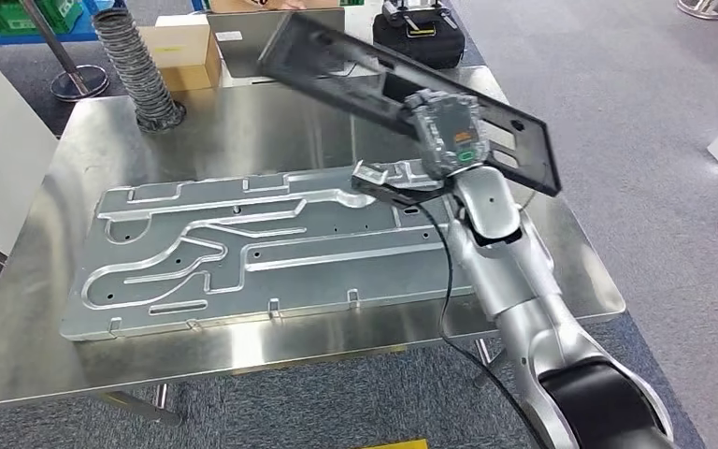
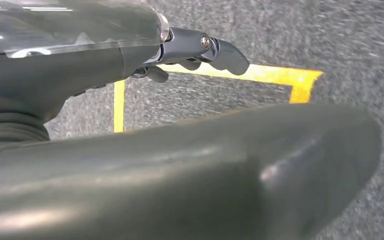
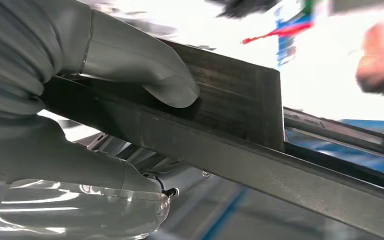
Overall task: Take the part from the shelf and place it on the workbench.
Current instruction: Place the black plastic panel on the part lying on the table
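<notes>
Head view: our right hand (image 1: 446, 131) is clamped on the part (image 1: 337, 65), a long dark flat panel held tilted in the air above the far right of the workbench (image 1: 234, 140). In the right wrist view the thumb (image 3: 150, 65) presses on the panel's face while the fingers wrap its underside, so we judge the grip firm. Our left hand (image 2: 200, 50) hangs over the floor with nothing in it, fingers fully open.

As we read it, the pick from the shelf is done and the carry is nearly over: the part is above the workbench but not yet touching it. Lowering, levelling and letting go are left.

The workbench is shiny steel, and most of it is taken by a large grey plate (image 1: 252, 253) with raised channels. A ribbed hose (image 1: 136, 65) stands at the far left corner. Beyond lie a cardboard box (image 1: 182, 51) and a black case (image 1: 421, 33). The floor is grey carpet (image 1: 636, 84) with yellow tape (image 2: 260, 75) marked on it.
</notes>
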`<control>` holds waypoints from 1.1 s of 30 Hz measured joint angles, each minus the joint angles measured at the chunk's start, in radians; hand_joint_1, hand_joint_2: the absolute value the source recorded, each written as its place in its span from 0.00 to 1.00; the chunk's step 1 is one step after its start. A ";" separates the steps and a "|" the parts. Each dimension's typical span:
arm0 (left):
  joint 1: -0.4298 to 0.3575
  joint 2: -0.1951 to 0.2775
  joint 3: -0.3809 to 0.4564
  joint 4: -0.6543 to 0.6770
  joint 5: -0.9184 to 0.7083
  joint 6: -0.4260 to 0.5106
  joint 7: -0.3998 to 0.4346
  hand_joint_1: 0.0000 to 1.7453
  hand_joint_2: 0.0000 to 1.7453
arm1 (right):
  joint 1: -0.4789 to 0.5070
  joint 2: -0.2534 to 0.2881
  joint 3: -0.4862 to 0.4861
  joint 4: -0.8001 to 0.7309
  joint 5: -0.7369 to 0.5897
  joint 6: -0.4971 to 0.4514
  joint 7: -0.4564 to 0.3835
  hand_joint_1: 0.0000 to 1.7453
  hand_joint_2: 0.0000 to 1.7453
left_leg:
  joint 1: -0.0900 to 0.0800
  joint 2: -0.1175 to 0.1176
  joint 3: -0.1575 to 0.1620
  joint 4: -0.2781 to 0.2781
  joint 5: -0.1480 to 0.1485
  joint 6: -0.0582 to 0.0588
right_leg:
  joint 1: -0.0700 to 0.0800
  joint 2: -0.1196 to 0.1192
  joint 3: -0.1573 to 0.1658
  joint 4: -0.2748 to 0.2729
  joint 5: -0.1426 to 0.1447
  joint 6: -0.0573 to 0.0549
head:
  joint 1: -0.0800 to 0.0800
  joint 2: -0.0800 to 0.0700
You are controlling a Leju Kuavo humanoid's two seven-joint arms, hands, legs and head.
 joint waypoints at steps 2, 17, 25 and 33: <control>-0.007 0.000 -0.005 0.000 -0.004 0.000 0.003 0.00 0.00 | -0.035 0.036 0.068 0.093 0.002 0.041 -0.062 1.00 1.00 | 0.000 0.001 -0.003 -0.001 0.001 -0.012 | 0.005 0.002 0.002 -0.014 -0.004 -0.010 | 0.000 0.000; -0.023 0.000 -0.022 0.000 -0.023 0.004 0.016 0.00 0.00 | -0.068 0.193 0.342 0.421 -0.081 0.112 -0.228 1.00 1.00 | 0.001 -0.001 -0.019 0.012 0.007 -0.016 | 0.017 0.005 0.020 -0.010 -0.022 -0.026 | 0.000 0.000; -0.022 -0.003 -0.032 0.000 -0.027 0.006 -0.004 0.00 0.00 | -0.039 0.182 0.356 0.506 -0.143 0.097 -0.260 1.00 1.00 | 0.008 0.002 -0.012 0.002 0.012 0.012 | 0.009 0.002 -0.115 0.274 -0.149 0.006 | 0.000 0.000; -0.019 -0.006 -0.036 0.000 -0.026 -0.002 -0.022 0.00 0.50 | -0.026 0.162 0.356 0.545 -0.166 0.053 -0.265 0.50 0.50 | 0.002 0.000 -0.003 -0.001 0.008 -0.011 | 0.018 0.002 0.023 -0.022 -0.011 -0.025 | 0.000 0.000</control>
